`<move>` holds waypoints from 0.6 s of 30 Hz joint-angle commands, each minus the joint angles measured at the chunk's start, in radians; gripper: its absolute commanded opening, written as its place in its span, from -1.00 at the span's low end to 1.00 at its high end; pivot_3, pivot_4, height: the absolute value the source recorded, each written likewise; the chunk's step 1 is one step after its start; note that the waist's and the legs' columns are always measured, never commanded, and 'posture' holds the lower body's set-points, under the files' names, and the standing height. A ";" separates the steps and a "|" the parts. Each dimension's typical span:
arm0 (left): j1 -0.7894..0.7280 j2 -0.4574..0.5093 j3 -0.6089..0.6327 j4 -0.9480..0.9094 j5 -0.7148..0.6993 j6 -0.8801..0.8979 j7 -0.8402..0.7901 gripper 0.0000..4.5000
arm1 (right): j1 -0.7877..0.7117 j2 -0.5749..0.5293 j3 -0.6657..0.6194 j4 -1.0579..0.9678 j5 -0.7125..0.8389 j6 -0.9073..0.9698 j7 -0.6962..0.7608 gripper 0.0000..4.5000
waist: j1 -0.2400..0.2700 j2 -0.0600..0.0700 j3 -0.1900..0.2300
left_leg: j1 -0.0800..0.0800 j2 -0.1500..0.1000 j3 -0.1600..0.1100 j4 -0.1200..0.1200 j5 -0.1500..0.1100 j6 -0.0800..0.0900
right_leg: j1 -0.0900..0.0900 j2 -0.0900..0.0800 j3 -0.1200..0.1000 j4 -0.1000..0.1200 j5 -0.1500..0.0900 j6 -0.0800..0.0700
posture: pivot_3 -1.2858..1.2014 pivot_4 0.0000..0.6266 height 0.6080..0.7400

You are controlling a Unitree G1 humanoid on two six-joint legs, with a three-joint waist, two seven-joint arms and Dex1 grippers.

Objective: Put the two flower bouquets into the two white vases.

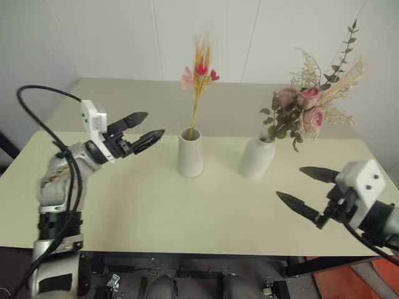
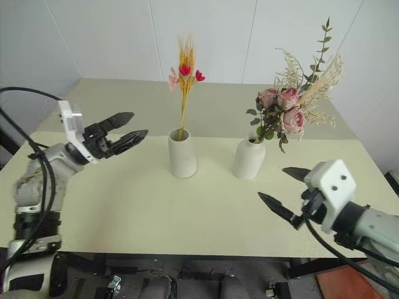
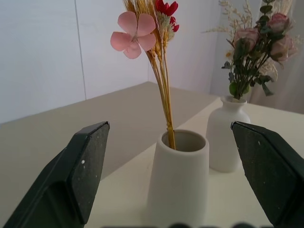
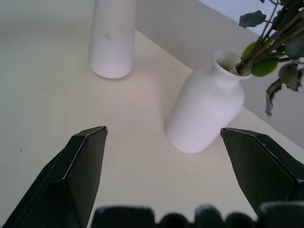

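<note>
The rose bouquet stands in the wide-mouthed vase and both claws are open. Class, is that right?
Not quite. The rose bouquet stands in the narrow-necked bottle vase, as the left eye view shows. Both the left claw and right claw are open.

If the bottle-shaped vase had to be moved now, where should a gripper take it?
Probably around the bottle-shaped vase at its wide body, below the shoulders, coming level from the right gripper side. The narrow neck holds the rose bouquet, whose leaves overhang it.

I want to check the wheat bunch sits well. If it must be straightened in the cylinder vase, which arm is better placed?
Probably the left. The left gripper, open, is beside the cylinder vase holding the wheat bunch; the right gripper is nearer the bottle vase.
</note>
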 commanded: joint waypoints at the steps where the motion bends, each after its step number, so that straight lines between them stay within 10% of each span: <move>1: 0.038 0.112 -0.005 -0.049 0.021 -0.012 -0.093 0.98 | 0.044 -0.045 -0.150 0.051 0.008 -0.011 0.103 1.00 | -0.001 0.000 0.000 | 0.001 0.000 0.000 0.000 0.000 0.000 | 0.000 0.000 0.000 0.000 0.000 0.000 | 0.03 -0.52 1.00; 18: -0.026 0.294 -0.056 0.056 0.067 -0.033 -0.288 0.98 | 0.129 -0.069 -0.308 0.179 -0.106 -0.049 0.233 1.00 | -0.005 0.000 0.000 | 0.002 0.002 0.002 -0.001 0.000 0.000 | 0.000 0.001 0.001 0.000 -0.003 0.002 | 0.03 -0.52 1.00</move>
